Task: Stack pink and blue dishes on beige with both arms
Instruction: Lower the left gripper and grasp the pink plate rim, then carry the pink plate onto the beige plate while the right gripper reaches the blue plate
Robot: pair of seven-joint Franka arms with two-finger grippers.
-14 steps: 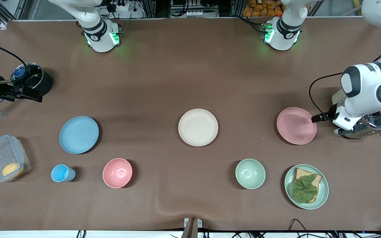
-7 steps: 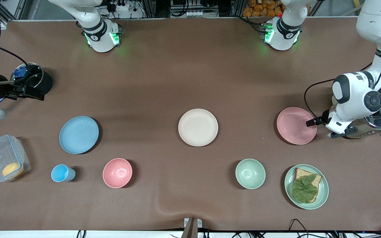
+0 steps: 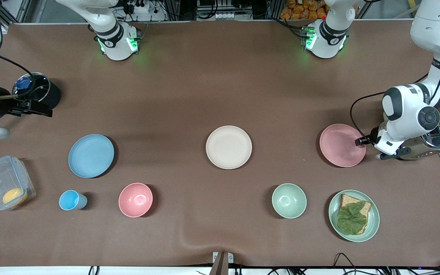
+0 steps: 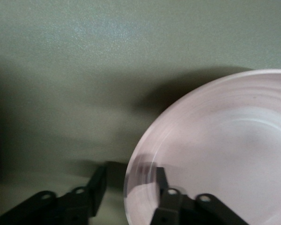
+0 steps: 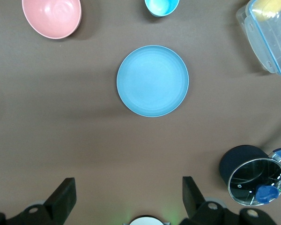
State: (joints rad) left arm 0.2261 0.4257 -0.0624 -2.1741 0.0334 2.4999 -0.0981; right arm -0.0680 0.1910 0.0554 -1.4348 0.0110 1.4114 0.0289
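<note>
Brown tablecloth (image 3: 189, 95): my left gripper (image 3: 359, 140) has slid onto the flat pale pink plate's (image 3: 340, 145) three-o'clock rim, unclenched astride it. Flat cream-beige plate (image 3: 228, 147) lies bare; my right gripper (image 5: 127, 194) waits, spread, at the light blue plate's (image 3: 91, 155) ten o'clock.

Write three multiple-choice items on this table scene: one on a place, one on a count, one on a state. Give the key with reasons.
1. Where is the left end effector?
A. at the rim of the pink plate
B. over the beige plate
C. inside the green bowl

2. How many bowls stand on the table?
A. one
B. two
C. four

3. What state is the blue plate in?
A. stacked on the beige plate
B. held in the air
C. lying flat on the table, untouched

Key:
1 A: the left wrist view shows one finger over the plate's rim and the other outside it.
2 B: only the green bowl and the pink bowl.
3 C: the right end effector is open, high above it.
</note>
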